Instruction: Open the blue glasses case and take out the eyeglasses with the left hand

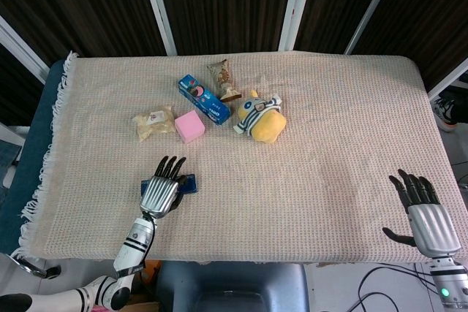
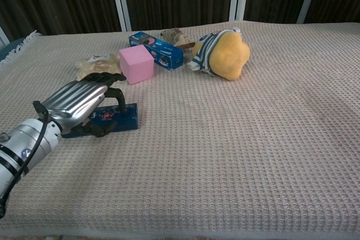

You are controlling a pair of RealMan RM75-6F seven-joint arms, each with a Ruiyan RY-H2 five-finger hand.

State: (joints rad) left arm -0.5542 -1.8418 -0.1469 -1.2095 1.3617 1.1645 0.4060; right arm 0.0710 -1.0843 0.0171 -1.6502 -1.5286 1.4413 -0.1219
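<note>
The blue glasses case [image 2: 122,117] lies flat and closed on the woven cloth at the near left, seen also as a blue corner [image 1: 190,183] in the head view. My left hand [image 2: 79,103] lies over the case with three fingers stretched out past the far edge and the index finger and thumb over its top, not yet gripping it; the head view shows the left hand [image 1: 161,192] covering most of the case. No eyeglasses are visible. My right hand [image 1: 424,217] rests open at the near right edge of the table, fingers spread, far from the case.
Behind the case stand a pink cube [image 2: 136,64], a pale snack bag [image 2: 95,66], a blue carton [image 2: 157,50] and a yellow plush toy [image 2: 225,54]. A brown wrapper [image 1: 223,78] lies further back. The cloth's fringed edge [image 1: 45,151] runs down the left.
</note>
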